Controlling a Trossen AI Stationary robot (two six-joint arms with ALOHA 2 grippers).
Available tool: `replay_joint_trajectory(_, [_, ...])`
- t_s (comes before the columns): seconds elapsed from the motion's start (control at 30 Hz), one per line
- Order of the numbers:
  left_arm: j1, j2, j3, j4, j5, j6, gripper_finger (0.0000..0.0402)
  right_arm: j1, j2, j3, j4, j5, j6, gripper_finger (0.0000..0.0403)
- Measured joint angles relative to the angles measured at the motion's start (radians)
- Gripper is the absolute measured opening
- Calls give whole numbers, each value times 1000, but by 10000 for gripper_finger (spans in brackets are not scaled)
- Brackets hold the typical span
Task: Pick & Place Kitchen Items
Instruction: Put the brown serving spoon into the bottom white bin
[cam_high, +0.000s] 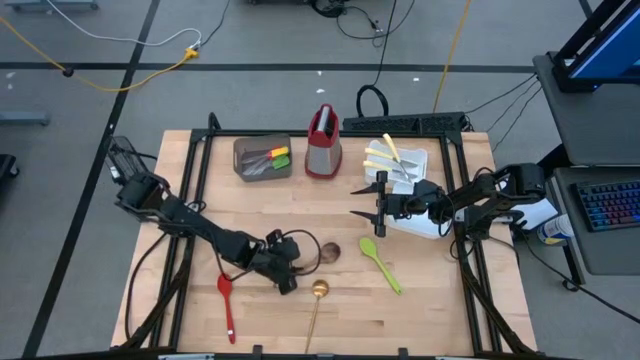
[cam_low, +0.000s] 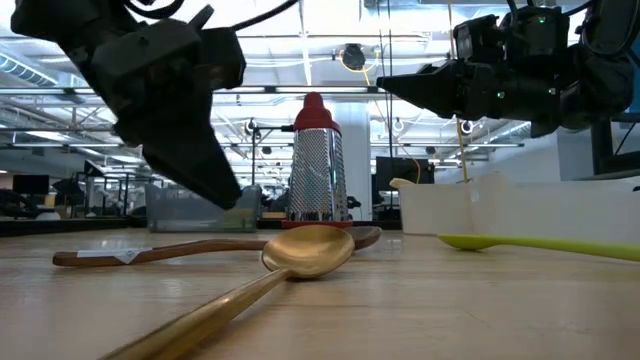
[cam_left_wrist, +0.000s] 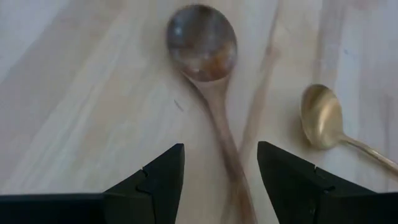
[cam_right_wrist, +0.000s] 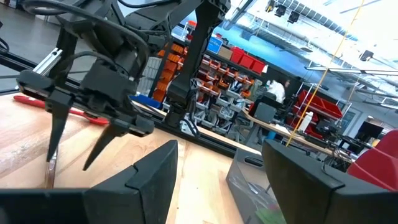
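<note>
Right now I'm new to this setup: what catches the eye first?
The left gripper, open, straddles the wooden spoon's handle near the table's front middle, beside the gold spoon. Behind stands a red-topped grater; the right gripper hovers open by the white tray.

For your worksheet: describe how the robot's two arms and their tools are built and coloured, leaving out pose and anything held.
Both arms are black jointed links with black cables looping alongside. The left tool and right tool each carry two tapering black fingers with wedge-shaped tips. No markings are readable.
</note>
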Motion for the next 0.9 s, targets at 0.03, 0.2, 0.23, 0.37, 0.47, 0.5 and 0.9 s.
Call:
replay_joint_trajectory(0.03, [-1, 2, -1, 5, 11, 11, 209, 0, 0, 0, 0, 0, 0, 226])
replay_joint_trajectory(0.2, [-5, 28, -2, 19, 42, 41, 209, 0, 0, 0, 0, 0, 0, 226])
replay_joint_trajectory(0.23, [-7, 37, -2, 20, 44, 41, 209, 0, 0, 0, 0, 0, 0, 226])
replay_joint_trajectory(0.37, [-19, 84, -2, 22, 44, 41, 209, 0, 0, 0, 0, 0, 0, 226])
replay_joint_trajectory(0.47, [-21, 111, -1, 20, 40, 49, 209, 0, 0, 0, -6, -3, 8, 227])
replay_joint_trajectory(0.5, [-21, 116, 0, 18, 36, 54, 209, 0, 0, 2, -15, -8, 20, 227])
replay_joint_trajectory(0.9, [-17, 125, 2, -57, 3, 78, 87, 75, 0, 236, -516, -156, 84, 238])
